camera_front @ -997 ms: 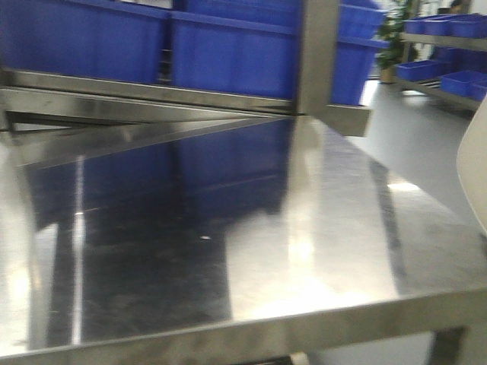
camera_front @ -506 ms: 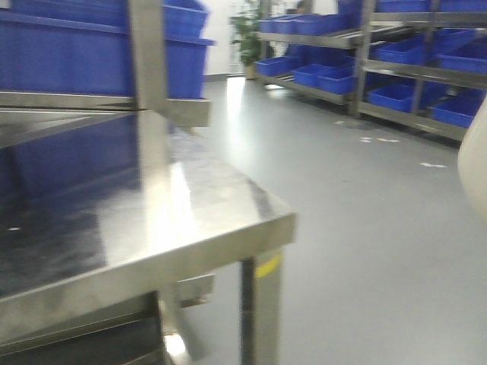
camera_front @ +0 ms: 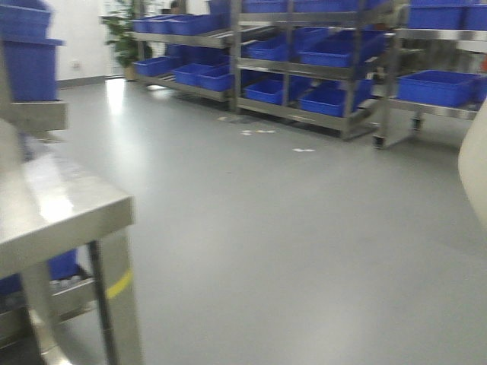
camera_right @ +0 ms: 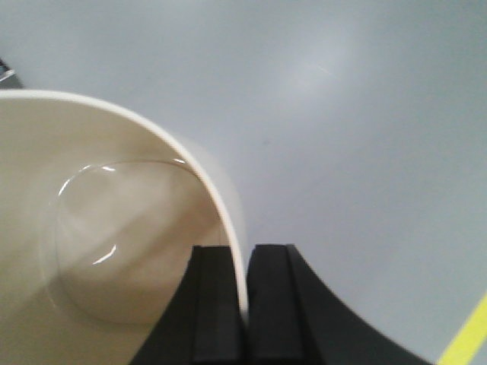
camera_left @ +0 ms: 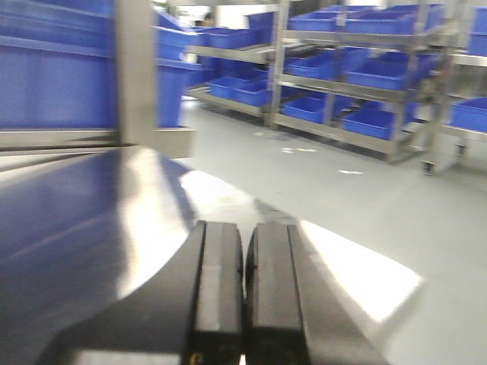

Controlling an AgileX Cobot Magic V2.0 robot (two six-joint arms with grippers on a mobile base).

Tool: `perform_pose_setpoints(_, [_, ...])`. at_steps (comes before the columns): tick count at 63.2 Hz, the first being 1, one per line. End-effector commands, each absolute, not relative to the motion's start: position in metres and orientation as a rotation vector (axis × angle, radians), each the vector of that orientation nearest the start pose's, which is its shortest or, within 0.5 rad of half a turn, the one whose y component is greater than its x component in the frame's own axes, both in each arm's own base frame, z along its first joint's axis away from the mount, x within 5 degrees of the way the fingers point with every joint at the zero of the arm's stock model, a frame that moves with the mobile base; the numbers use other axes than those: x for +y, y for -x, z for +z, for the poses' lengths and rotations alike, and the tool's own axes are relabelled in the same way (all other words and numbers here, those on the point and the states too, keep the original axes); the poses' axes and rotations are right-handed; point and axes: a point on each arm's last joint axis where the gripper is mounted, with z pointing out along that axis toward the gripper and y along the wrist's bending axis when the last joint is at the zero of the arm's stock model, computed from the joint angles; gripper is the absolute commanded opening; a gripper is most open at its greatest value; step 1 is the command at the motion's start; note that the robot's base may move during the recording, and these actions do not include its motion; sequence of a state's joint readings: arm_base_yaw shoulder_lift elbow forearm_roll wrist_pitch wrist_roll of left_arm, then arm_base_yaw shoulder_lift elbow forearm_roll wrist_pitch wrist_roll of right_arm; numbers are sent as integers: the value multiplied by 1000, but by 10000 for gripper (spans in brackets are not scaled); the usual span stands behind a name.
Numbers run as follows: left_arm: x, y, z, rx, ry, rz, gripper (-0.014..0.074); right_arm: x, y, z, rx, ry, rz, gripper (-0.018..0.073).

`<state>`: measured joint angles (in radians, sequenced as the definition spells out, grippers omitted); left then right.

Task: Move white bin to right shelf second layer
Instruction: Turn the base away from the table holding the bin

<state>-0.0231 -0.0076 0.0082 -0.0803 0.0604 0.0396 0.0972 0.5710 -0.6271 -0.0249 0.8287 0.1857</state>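
White bin (camera_right: pixel 114 228) fills the lower left of the right wrist view, its glossy inside and rounded base facing the camera. In the front view only a cream sliver of it (camera_front: pixel 475 175) shows at the right edge. It is off any surface, with the grey floor (camera_front: pixel 289 228) spreading behind it. Across the top of the front view stand steel racks (camera_front: pixel 304 114) loaded with blue crates (camera_front: pixel 437 85); their separate levels are plain to see. The corner of the bench (camera_front: pixel 68 217) sits at the left edge, its leg marked with a yellow band (camera_front: pixel 119 284). The right hand (camera_right: pixel 245 258) is closed on the bin's rim, one dark finger inside the wall and one outside. The left hand (camera_left: pixel 243 236) hangs over the shiny bench top (camera_left: pixel 91 220) with its fingers pressed together and nothing between them.
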Motion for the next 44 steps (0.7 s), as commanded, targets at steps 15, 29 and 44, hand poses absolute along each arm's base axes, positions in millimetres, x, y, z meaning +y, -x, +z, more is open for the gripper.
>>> perform_pose_setpoints(15, [-1,-56,205,1474,18,-64,85,8,-102,323,2148,-91,134,67])
perform_pose_setpoints(29, [-1,-56,205,1474,18,-64,85,8,-102,323,2148,-91,134,67])
perform_pose_setpoints(44, [-1,-56,205,1474,18,-64,85,8,-102,323,2148,-91,134,67])
